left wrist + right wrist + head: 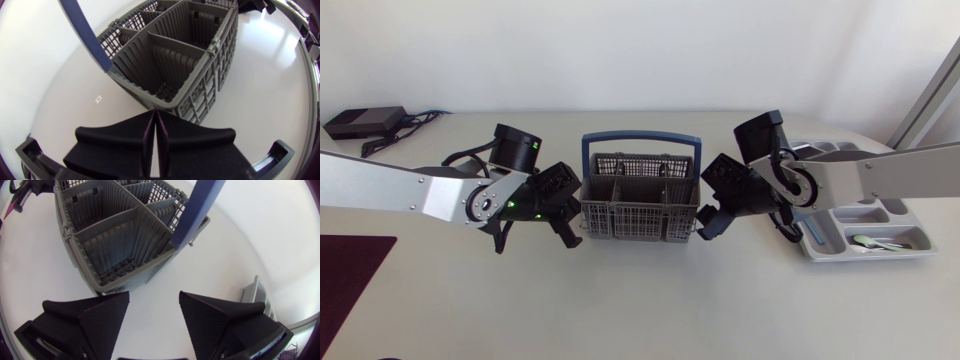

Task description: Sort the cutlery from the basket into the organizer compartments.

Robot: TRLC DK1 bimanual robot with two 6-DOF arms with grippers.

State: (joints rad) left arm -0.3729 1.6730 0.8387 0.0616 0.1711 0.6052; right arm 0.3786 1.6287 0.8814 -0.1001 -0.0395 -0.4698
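The grey basket (640, 222) is set on the white worktop (640, 310), its blue handle (640, 140) arched upright over its slotted compartments.

The left pincer (567, 232) is held just beside the basket's left end wall, near the front corner. In the left wrist view the left pincer (156, 134) is seen pressed together with nothing between its fingers, and the basket's corner (200, 95) lies close ahead of it.

The right pincer (710, 225) is held just beside the basket's right end wall. In the right wrist view the right pincer (152, 312) is spread wide and holds nothing. The basket's wall (120, 245) and handle (197, 210) lie ahead of it, apart from the fingertips.

The organizer (865, 255) is placed to the right of the basket, beyond the right arm's wrist, at the worktop's edge. Pale cutlery (876, 242) is seen lying in its front compartment.

Bare worktop is left in front of the basket and behind it. A dark red mat (350, 285) is laid well to the basket's left, and a black box (365, 120) with cables is seen behind and well left of it.
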